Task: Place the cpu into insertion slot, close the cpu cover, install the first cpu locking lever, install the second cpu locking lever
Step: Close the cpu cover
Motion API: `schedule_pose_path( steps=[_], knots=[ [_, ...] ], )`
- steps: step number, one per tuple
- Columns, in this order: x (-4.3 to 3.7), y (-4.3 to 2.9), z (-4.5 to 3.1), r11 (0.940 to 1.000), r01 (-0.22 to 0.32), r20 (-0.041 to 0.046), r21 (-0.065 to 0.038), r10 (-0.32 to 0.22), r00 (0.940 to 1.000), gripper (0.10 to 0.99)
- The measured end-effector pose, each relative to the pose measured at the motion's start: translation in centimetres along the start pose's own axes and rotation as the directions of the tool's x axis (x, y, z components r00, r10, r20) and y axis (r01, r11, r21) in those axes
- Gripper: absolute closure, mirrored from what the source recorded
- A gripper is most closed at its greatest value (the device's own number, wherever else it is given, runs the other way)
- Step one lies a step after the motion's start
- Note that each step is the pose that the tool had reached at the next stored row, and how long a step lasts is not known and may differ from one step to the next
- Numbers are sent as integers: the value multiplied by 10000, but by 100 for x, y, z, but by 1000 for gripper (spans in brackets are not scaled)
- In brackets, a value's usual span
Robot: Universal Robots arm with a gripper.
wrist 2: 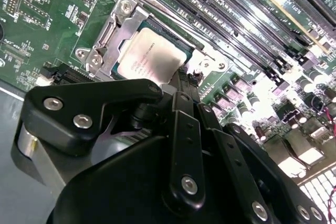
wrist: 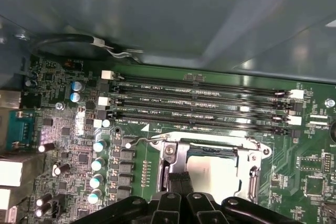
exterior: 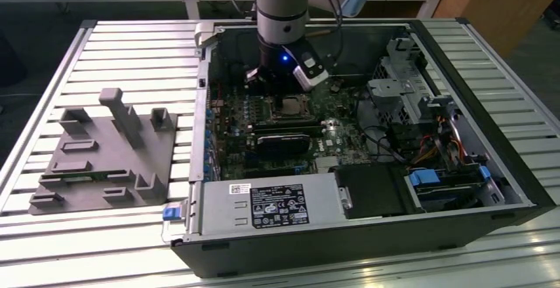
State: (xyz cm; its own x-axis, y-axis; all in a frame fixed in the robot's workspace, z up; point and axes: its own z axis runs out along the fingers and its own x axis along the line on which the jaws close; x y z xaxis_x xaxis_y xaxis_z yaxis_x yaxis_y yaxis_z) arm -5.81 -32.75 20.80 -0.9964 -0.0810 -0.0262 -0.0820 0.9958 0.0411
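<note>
Here the cpu (wrist 2: 152, 56) lies flat in the insertion slot (exterior: 286, 107) on the green board, beside the long memory slots (wrist: 199, 103). The silver cpu cover (wrist 2: 116, 34) appears to frame it, its window exposing the pale face. The gripper (wrist: 180, 178) hovers at the socket's edge, jaws pressed together with nothing visibly pinched. By appearance the chip is light, rigid and fragile; contact belongs on its edges or on the steel frame, not the face.
</note>
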Motion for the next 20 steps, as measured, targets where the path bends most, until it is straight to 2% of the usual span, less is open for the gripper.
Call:
schedule_pose_path(
  steps=[7,13,17,20],
  knots=[
    [-1,2,-61,10000,0,1,-1,0,10000,980],
    [-2,2,-64,10000,6,1,0,-6,10000,980],
    [-3,3,-63,10000,19,87,5,-19,10000,980],
    [-32,0,-62,10000,21,112,9,-21,9999,980]
  ],
)
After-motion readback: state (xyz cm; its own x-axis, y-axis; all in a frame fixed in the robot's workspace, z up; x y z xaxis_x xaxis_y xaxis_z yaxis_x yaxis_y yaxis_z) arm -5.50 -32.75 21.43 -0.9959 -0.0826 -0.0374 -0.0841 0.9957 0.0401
